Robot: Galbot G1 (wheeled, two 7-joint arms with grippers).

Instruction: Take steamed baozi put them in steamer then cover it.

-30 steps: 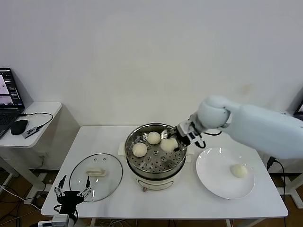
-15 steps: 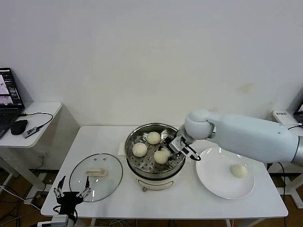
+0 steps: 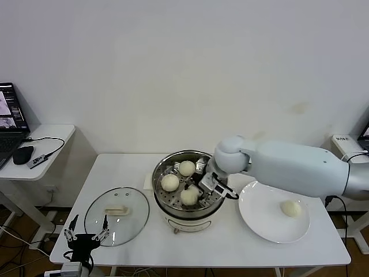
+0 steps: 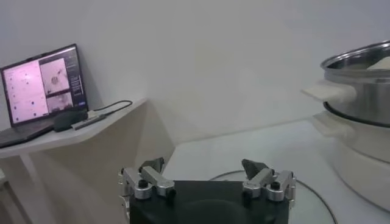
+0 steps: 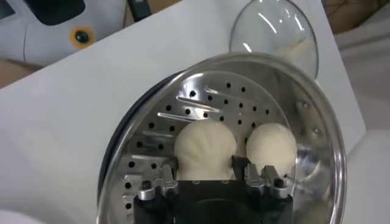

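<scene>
My white table, and what sits on it

The steamer stands on its cream base at the middle. On my left the cover lies flat near the front edge, handle up. On my right the flat white plate rests just beside the steamer. A small side table stands apart on my left, carrying a laptop and a mouse.

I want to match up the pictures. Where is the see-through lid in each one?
Head view: the glass lid lies flat on the table, beside the steamer on the robot's left.
Left wrist view: only a curved strip of its rim shows, just past the left gripper.
Right wrist view: it lies beyond the steamer's far rim.
Shared landmark: the shiny steamer, seen in all three.
</scene>
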